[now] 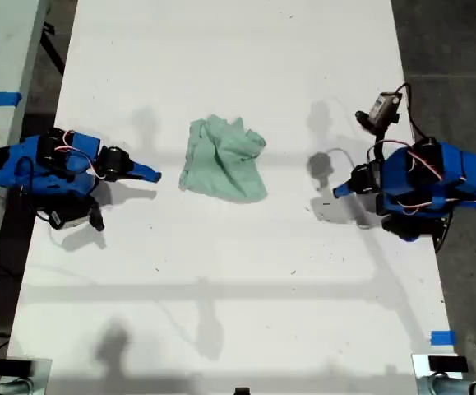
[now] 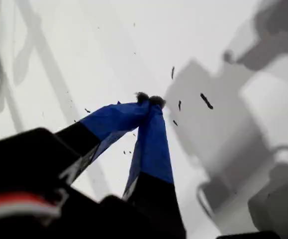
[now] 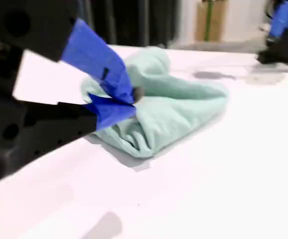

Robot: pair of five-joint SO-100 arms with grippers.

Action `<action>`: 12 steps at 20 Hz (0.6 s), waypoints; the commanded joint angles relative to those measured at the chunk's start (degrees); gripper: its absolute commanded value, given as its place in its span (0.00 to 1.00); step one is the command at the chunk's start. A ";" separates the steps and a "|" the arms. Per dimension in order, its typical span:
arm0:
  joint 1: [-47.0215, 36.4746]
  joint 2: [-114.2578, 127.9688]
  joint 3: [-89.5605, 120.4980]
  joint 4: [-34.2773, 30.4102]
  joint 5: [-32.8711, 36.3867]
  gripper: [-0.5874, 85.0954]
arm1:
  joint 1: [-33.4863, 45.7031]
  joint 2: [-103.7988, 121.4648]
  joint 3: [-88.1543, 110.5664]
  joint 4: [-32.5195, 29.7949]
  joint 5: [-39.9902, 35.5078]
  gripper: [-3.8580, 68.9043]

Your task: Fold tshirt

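Crumpled tshirt (image 1: 224, 159) on the table (image 1: 246, 313), between two grippers. First gripper (image 2: 149, 99) pressed together, holding nothing. Second gripper (image 3: 129, 99) pressed together near the tshirt.

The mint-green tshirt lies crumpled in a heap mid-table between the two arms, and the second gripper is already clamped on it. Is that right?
Not quite. The tshirt does lie crumpled in a heap mid-table between the two arms, but my second gripper is not clamped on it: the exterior view shows bare table between that gripper and the cloth, and the second wrist view shows its jaws shut on nothing.
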 commanded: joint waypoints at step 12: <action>-0.97 5.54 0.70 3.43 -1.76 0.01 | -2.29 -100.63 -87.98 -8.26 -20.21 0.04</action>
